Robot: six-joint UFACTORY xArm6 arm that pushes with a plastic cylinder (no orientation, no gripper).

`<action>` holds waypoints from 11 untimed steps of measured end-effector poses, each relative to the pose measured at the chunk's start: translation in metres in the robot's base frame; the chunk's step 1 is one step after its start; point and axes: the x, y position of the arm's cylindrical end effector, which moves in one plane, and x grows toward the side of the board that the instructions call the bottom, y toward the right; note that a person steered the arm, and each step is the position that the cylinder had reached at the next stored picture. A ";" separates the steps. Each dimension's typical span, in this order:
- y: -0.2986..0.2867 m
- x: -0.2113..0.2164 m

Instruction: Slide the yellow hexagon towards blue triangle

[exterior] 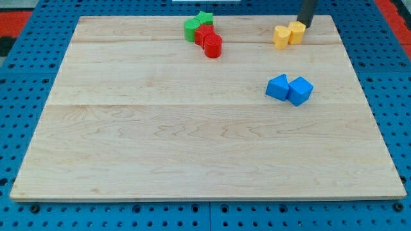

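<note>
- Wooden board (192,147) lay on a blue pegboard table (26,38), pale and wide.
- The rod came down at the view's top right; its tip (304,26) was touching the yellow hexagon (297,31) from the upper right. The rod has no jaws, so nothing was clamped.
- A second yellow block (281,36) sat against the hexagon's left side.
- The blue triangle (278,86) was well below them, touching a blue cube (300,90).
- Two green blocks (194,26) and two red blocks (209,41) were clustered at the top centre.
</note>
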 end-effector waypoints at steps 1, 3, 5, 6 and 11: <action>-0.006 0.010; 0.006 0.006; -0.013 0.018; -0.013 0.027; 0.010 0.079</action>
